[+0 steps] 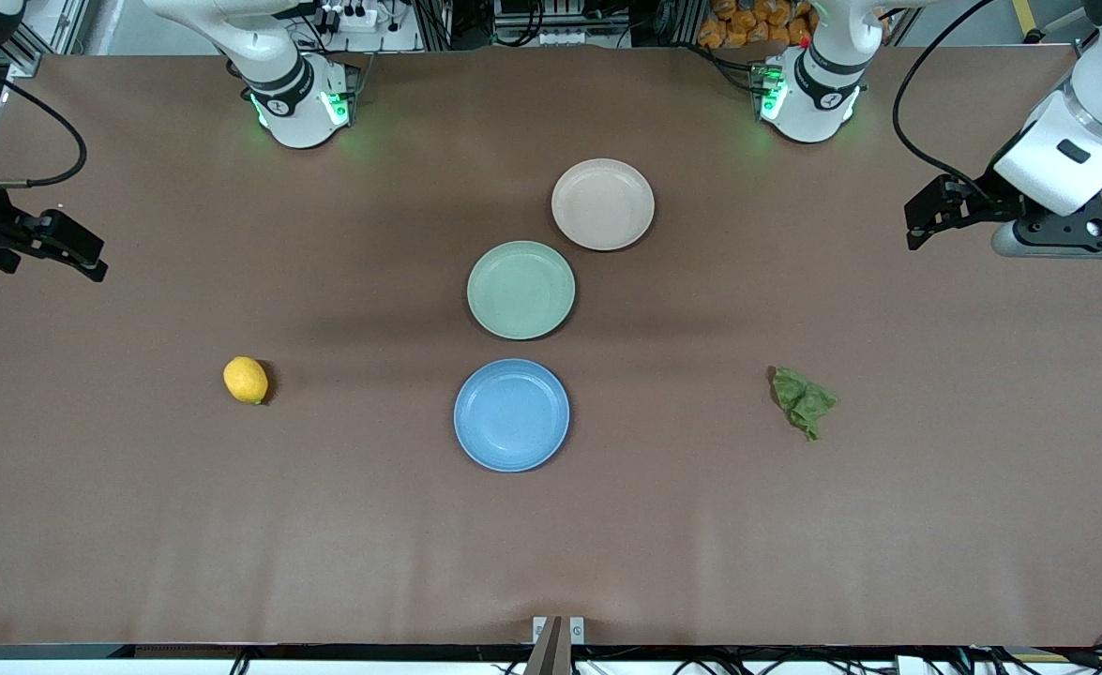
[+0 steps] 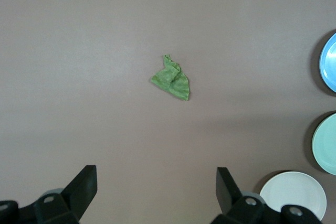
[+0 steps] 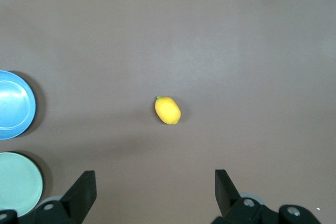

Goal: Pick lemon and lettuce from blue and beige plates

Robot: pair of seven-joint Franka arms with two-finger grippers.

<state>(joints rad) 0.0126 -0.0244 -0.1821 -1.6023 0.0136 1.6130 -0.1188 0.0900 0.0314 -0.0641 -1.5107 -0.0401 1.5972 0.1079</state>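
Yellow lemon [image 1: 246,380], green lettuce [image 1: 803,400], blue plate [image 1: 511,414], mint plate [image 1: 520,290], beige plate [image 1: 602,203], brown table [image 1: 138,516]

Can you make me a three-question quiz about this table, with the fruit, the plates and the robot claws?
1. Where is the lemon?
A on the blue plate
B on the bare table
C in a gripper

2. How many plates?
A two
B three
C four

3. How is the left gripper?
A open, holding nothing
B shut on the lettuce
C shut on a plate

Answers: B, it lies on the table toward the right arm's end. B, blue plate, green plate, beige plate. A, fingers apart, lettuce lies loose.
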